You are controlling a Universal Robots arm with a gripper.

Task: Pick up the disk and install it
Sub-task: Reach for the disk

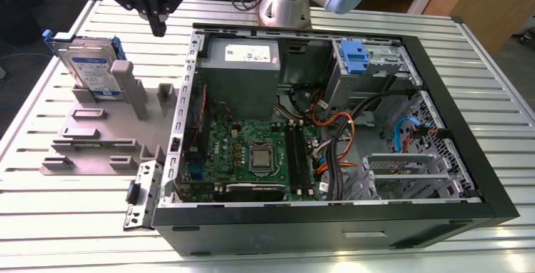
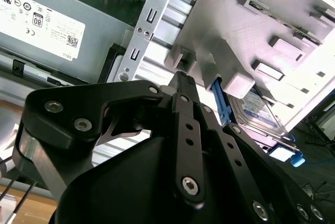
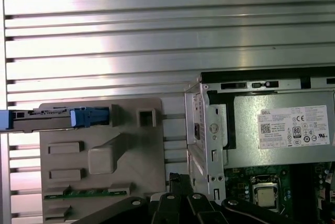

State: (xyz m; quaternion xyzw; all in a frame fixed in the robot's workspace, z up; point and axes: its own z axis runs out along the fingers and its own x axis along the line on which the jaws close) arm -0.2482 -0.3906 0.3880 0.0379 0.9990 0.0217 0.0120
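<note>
Nearest the exterior camera, a black, open-sided desktop computer case (image 1: 334, 226) is lying on a table of ribbed aluminium slats (image 1: 75, 229).

At the exterior view's left, a flat grey plastic fixture plate with raised blocks and slots (image 1: 100, 141) is resting on the table just beside the case. The disk (image 1: 88, 66), a flat silver hard drive with a white-and-blue label and a blue plastic carrier frame, is standing on edge in a slot at the plate's far end. It is showing edge-on in the first wrist view (image 3: 63, 118) and face-on in the second wrist view (image 2: 256, 111).

Just to its right in the exterior view, the black two-finger gripper (image 1: 158, 30) is hanging above the plate, well clear of the disk. Its fingers are meeting at their tips with nothing between them, as the second wrist view is also showing (image 2: 180, 77).

Further right, inside the case, a grey metal power-supply box with a white sticker (image 1: 242, 66) is sitting at the far wall, with a green motherboard (image 1: 250, 148) below it. A blue plastic latch (image 1: 354, 57) is sitting on the metal drive bay at the far right corner.
</note>
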